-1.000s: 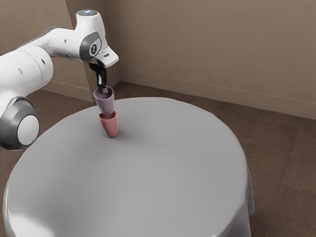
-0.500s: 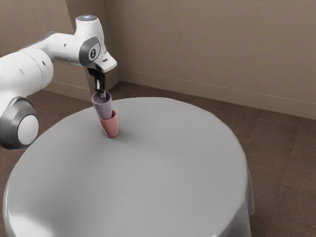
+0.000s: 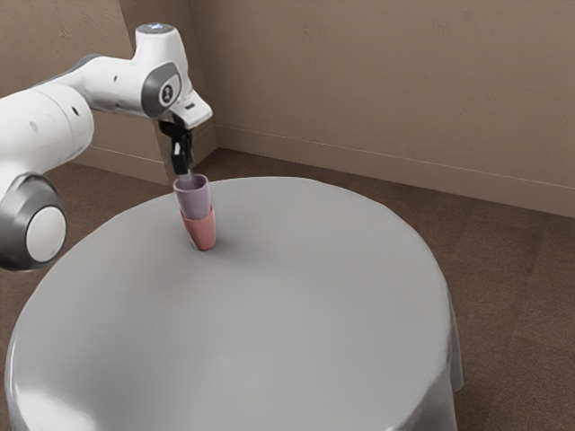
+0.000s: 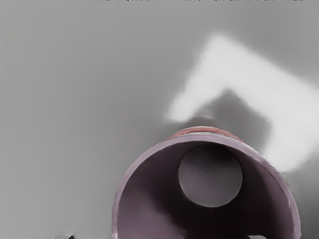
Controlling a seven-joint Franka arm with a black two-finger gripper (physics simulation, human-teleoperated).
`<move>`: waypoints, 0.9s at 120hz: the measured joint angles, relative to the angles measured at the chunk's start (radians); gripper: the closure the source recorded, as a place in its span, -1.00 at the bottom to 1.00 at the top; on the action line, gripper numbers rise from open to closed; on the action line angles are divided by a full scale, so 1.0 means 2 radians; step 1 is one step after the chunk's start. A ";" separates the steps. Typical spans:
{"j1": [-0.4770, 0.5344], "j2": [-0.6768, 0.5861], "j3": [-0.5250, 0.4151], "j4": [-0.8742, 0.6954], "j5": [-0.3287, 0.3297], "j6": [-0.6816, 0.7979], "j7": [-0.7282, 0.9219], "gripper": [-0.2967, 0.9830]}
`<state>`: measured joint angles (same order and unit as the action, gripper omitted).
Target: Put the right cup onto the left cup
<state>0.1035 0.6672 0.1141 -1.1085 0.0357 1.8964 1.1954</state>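
Observation:
In the exterior view my gripper (image 3: 186, 171) is just above the purple cup's rim, its fingers apart. The purple cup (image 3: 194, 199) stands nearly upright, its lower part inside the pink cup (image 3: 202, 233), which rests on the table. My wrist view has the two fingertips of the gripper (image 4: 160, 236) spread wide at the lower edge, one outside the purple cup (image 4: 142, 211) and one over its opening. A thin arc of the pink cup (image 4: 203, 129) shows past the purple rim. The purple cup's bottom hides the pink cup's inside.
Both cups stand near the far edge of the round grey-covered table (image 3: 287, 305). Toward the exterior view's right and the near side, the tabletop stretches away from them. A wall (image 3: 386, 81) rises behind.
The purple cup went down into the pink cup, then straightened and shifted slightly toward the exterior view's right. My gripper has let go of it and risen a little. The pink cup stayed put.

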 joint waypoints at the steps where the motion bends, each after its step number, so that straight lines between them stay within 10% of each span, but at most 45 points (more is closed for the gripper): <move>1: 0.000 -0.001 0.000 -0.001 0.000 -0.001 0.000 -0.21; 53: -0.027 -0.081 -0.001 -0.059 0.000 -0.064 -0.009 -0.49; 108: -0.115 -0.297 0.046 -0.244 0.021 -0.095 -0.048 -0.53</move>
<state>-0.1269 0.0733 0.2068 -1.5972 0.0775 1.7060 1.1003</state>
